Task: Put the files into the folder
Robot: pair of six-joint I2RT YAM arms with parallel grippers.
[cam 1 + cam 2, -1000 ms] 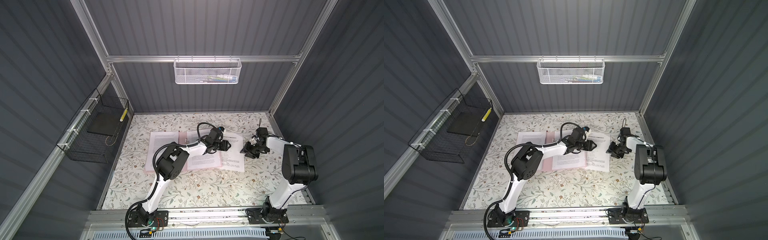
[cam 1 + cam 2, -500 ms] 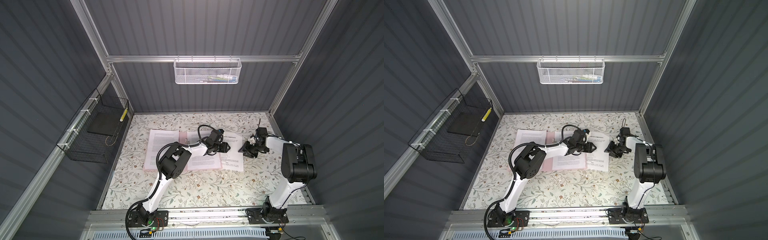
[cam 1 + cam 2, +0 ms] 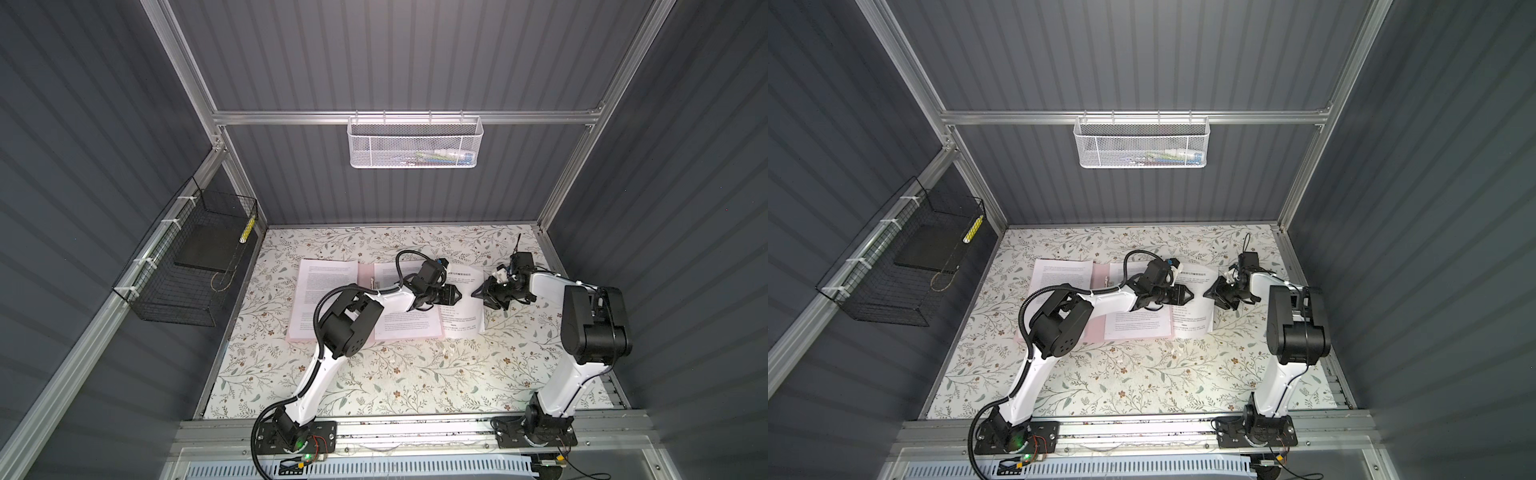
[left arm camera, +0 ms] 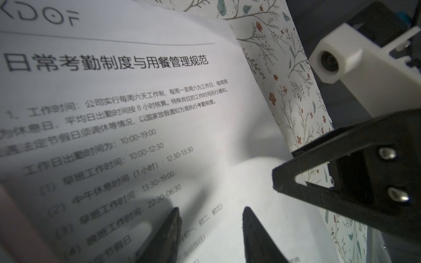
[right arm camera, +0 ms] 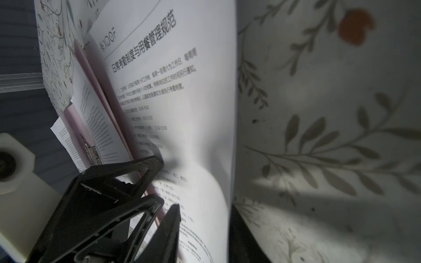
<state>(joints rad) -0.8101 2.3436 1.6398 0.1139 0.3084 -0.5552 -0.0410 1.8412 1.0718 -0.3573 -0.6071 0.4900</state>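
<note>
the thin white logo sheet lies buckled, overlapping the right flap of the open pale pink folder near the far edge of the floral tabletop. the left hand hangs over it, released, fingers apart. the right hand, unclenched, straddles its right edge. a black wire basket hangs beyond the left edge.

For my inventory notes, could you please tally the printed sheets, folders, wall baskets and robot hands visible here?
Printed sheets: 3
Pink folder: 1
Wall baskets, white and black: 2
Robot hands, left and right: 2
Total: 8
</note>
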